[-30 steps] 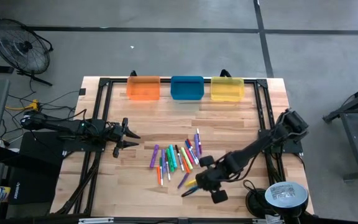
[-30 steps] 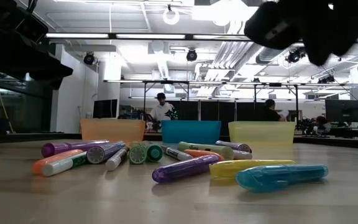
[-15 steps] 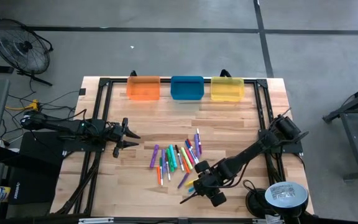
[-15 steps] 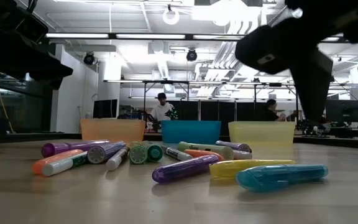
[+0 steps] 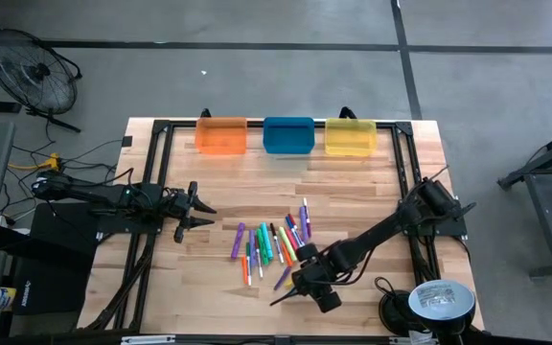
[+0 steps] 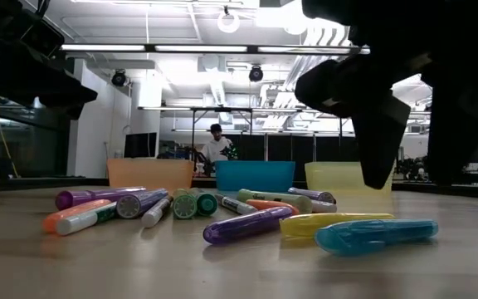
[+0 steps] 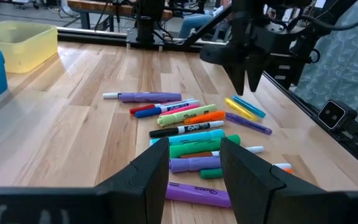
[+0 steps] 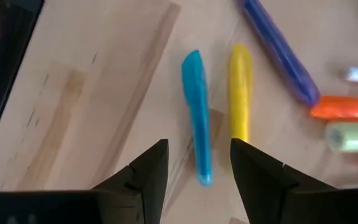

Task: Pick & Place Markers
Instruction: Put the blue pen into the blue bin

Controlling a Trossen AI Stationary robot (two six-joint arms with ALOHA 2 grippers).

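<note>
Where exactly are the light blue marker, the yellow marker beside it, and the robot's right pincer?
Light blue plastic marker [image 8: 196, 112]: right wrist view, mid-barrel.
Yellow plastic marker [image 8: 240, 93]: right wrist view, mid-barrel.
Right pincer [image 8: 194, 167]: right wrist view, between its open fingertips.

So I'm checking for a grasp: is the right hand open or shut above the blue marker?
Open. The right hand has two dark fingers spread, nothing between them, the short blue marker lying on the wooden table.

A lab or workshop: a wooden table [image 5: 353, 182] on bare concrete, a floor fan [image 5: 34, 72] beside it, monitors [image 6: 459, 148] and people [image 6: 216, 143] at benches beyond the table.
</note>
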